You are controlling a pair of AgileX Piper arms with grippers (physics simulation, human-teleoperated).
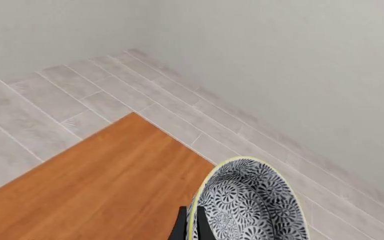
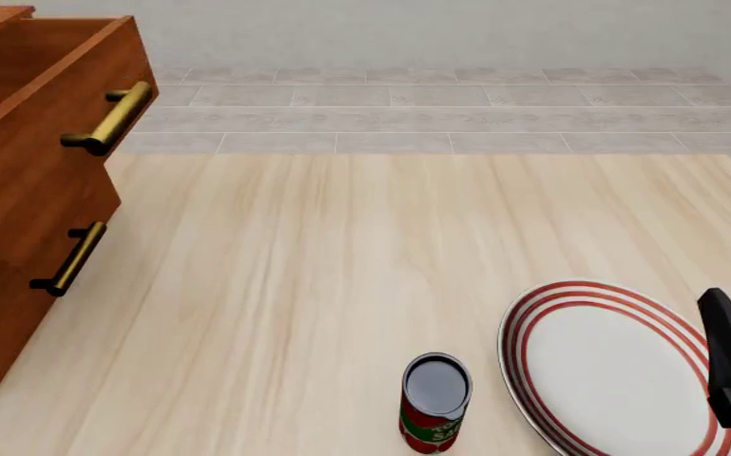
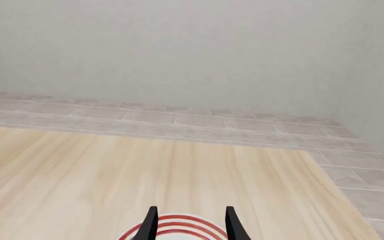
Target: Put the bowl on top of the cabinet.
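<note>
In the left wrist view the left gripper pinches the rim of the floral bowl above the cabinet top. The right gripper, lower right in the front view, stands parted over the red-ringed plate

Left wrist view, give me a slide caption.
Left fingers pinch the floral bowl by its rim above the cabinet top.

The bowl runs off the left wrist picture's edge, so only part of it shows. The cabinet is chopped at the front view's left side. Right gripper shows just its fingertips. Plate is clipped too.
</note>
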